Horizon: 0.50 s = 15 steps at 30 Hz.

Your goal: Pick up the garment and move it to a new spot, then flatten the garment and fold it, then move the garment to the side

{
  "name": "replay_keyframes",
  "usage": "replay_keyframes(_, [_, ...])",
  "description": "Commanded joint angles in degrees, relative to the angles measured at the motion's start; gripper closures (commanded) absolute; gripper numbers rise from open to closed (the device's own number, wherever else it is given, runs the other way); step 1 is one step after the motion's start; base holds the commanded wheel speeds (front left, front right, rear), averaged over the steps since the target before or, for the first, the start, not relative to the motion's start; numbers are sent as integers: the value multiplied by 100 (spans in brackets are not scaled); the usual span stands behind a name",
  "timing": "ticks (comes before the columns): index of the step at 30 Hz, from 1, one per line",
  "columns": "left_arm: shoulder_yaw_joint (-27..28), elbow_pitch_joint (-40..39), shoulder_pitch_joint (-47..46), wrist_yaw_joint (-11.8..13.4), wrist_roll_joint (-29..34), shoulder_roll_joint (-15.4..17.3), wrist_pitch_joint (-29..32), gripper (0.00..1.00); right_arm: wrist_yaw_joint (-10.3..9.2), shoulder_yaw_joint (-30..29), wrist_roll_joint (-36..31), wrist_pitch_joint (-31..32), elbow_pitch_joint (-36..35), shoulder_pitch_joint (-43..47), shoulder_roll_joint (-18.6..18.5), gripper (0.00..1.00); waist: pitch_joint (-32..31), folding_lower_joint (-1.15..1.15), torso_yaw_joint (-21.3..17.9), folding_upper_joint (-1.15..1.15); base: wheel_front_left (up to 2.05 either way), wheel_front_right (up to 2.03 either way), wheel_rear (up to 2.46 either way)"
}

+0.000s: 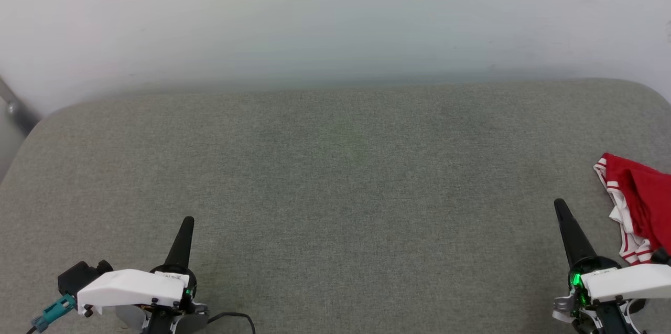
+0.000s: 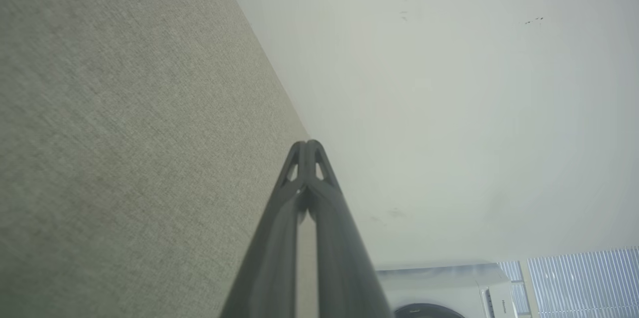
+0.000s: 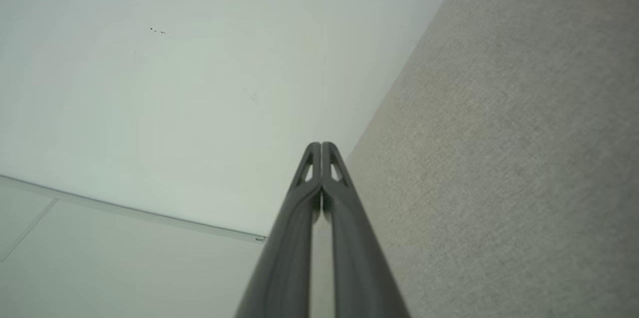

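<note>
**One jersey, two closed end effectors**

One red jersey-style T-shirt (image 1: 642,192) with white sleeves and red-and-white striped trim is lying crumpled at the right edge of the single grey-green fabric-covered counter (image 1: 335,176), partly running out of the head view. Two end effectors are showing along the counter's near edge. The left end effector (image 1: 187,223) is sitting toward the counter's left corner. The right end effector (image 1: 560,205) is sitting toward its right corner, near the shirt but apart from it. Both are standing fully closed, their dark fingers (image 2: 274,248) pressing tip to tip and gripping nothing.
</note>
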Motion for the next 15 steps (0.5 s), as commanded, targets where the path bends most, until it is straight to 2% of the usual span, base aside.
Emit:
replay_keyframes(1, [59, -4, -97, -62, -101, -25, 27, 100, 0, -22, 124, 11, 2, -132, 4, 100, 1, 0, 2, 0, 0, 0, 0])
replay_keyframes(15, [321, 97, -184, -273, -645, -204, 229, 100, -1, -60, 840, 65, 166, -245, 42, 100, 9, 0, 36, 0, 0, 0, 0])
